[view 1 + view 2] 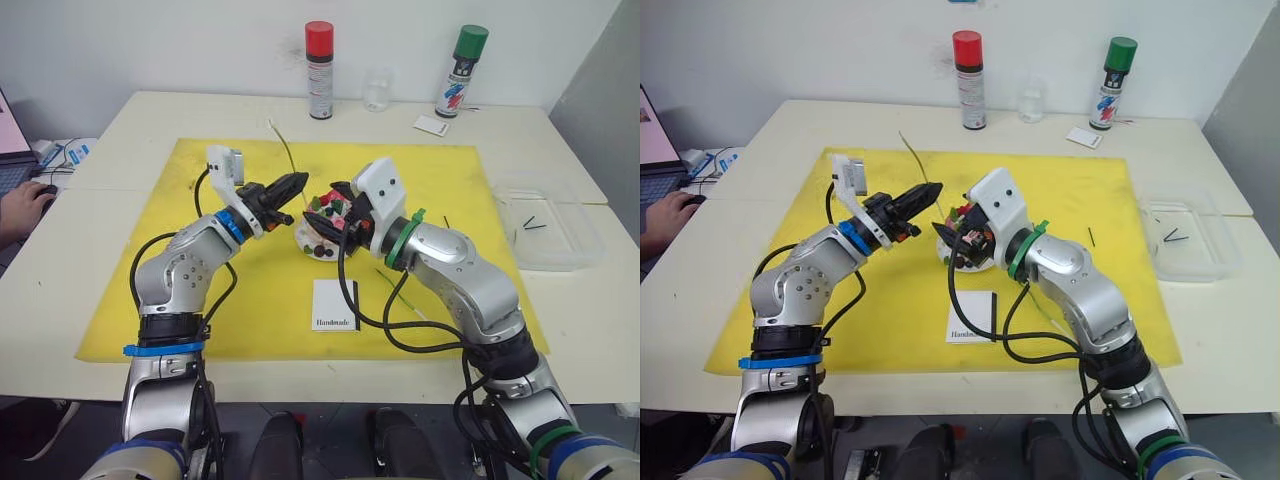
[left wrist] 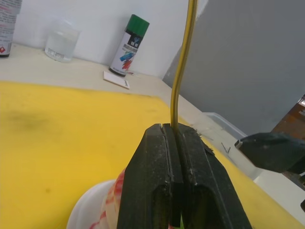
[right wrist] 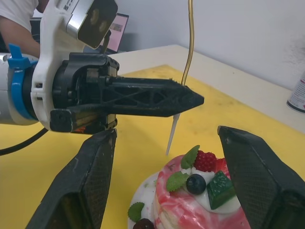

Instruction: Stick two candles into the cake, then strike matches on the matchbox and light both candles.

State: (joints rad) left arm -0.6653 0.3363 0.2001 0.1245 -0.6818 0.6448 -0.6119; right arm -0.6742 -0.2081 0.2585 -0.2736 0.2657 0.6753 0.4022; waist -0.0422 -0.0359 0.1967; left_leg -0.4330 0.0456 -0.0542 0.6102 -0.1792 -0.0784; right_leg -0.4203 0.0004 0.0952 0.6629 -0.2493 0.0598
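Note:
My left gripper (image 1: 298,183) is shut on a long thin gold candle (image 1: 284,150). The candle rises above the closed fingers (image 2: 164,162), and its pale lower end (image 3: 170,137) hangs by the left edge of the pink cake (image 3: 190,200), apart from it. The cake sits on its white plate (image 1: 318,248) at the middle of the yellow mat. My right gripper (image 3: 167,143) is open, its two fingers spread on either side of the cake. A second candle (image 1: 386,276) lies on the mat beside the white matchbox (image 1: 335,305). Short dark matches (image 1: 535,225) lie in a clear tray.
The clear tray (image 1: 560,250) stands at the right of the mat. At the table's back are a red-capped can (image 1: 319,70), a glass (image 1: 377,88), a green-capped can (image 1: 461,72) and a small white card (image 1: 431,125). A person's hand (image 1: 25,205) rests at the far left.

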